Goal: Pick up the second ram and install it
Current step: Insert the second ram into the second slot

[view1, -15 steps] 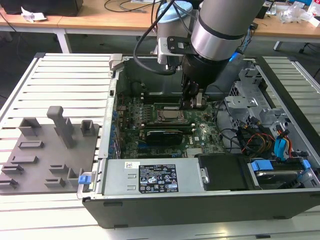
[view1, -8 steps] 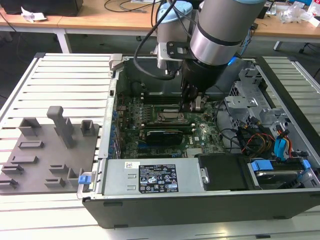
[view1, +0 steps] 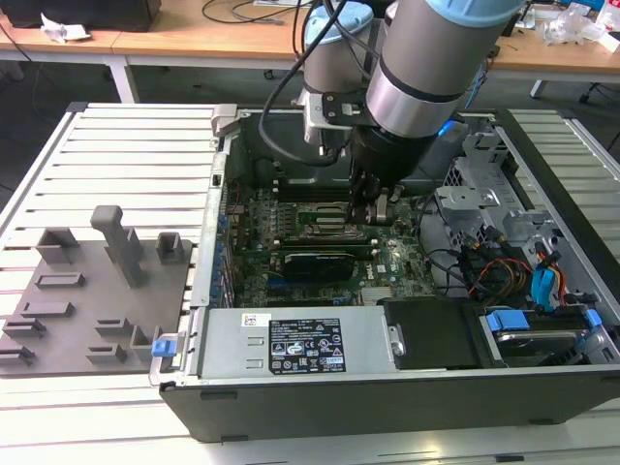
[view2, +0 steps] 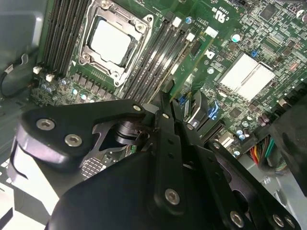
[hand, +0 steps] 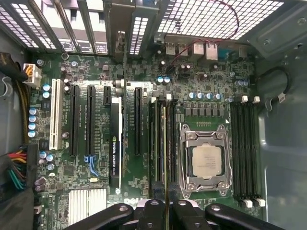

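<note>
Slatted grey counter (view1: 126, 145) carries one open computer case (view1: 387, 387) in the exterior view, where the hand (view1: 366, 199) reaches down at frame centre. In the second wrist view, its fingers (view2: 165, 124) pinch the second ram (view2: 192, 62) edge-on among the slots. In the first wrist view, one processor (hand: 205, 161) sits right of centre.

Tight quarters inside the case.
Drive cage (view1: 489, 179) blocks you at 3 o'clock of the processor (hand: 207, 161); cables (view1: 484, 266) crowd 4 o'clock.
</note>
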Controlling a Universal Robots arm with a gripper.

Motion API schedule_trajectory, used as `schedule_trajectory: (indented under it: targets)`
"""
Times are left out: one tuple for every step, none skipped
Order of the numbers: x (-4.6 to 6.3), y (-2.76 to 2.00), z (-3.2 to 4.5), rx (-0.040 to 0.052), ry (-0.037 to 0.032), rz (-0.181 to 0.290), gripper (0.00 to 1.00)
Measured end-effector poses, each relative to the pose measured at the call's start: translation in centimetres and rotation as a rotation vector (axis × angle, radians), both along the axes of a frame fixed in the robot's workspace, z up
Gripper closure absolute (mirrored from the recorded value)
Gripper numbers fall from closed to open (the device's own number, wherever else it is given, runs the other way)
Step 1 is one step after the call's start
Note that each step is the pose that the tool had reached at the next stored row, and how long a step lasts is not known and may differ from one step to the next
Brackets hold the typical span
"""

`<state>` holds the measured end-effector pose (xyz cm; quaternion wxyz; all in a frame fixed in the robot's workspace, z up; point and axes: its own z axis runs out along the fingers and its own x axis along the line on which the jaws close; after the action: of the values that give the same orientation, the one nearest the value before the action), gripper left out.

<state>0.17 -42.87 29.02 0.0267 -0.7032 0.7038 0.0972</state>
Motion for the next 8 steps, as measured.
schedule_trajectory:
  targets:
    - [0.00,0.00,-0.18,-0.0001,0.0000,0.000,0.87]
    - [0.00,0.00,-0.31,0.0000,0.0000,0.000,0.87]
    - [0.00,0.00,-0.40,0.0000,0.0000,0.000,0.87]
    - [0.00,0.00,-0.54,0.0000,-0.0001,0.000,0.87]
    - [0.00,0.00,-0.65,0.0000,-0.0001,0.000,0.87]
    - [0.00,0.00,-0.73,0.0000,-0.0001,0.000,0.87]
    - [0.00,0.00,-0.85,0.0000,0.0000,0.000,0.87]
    - [0.00,0.00,-1.00,0.0001,-0.0001,0.000,0.87]
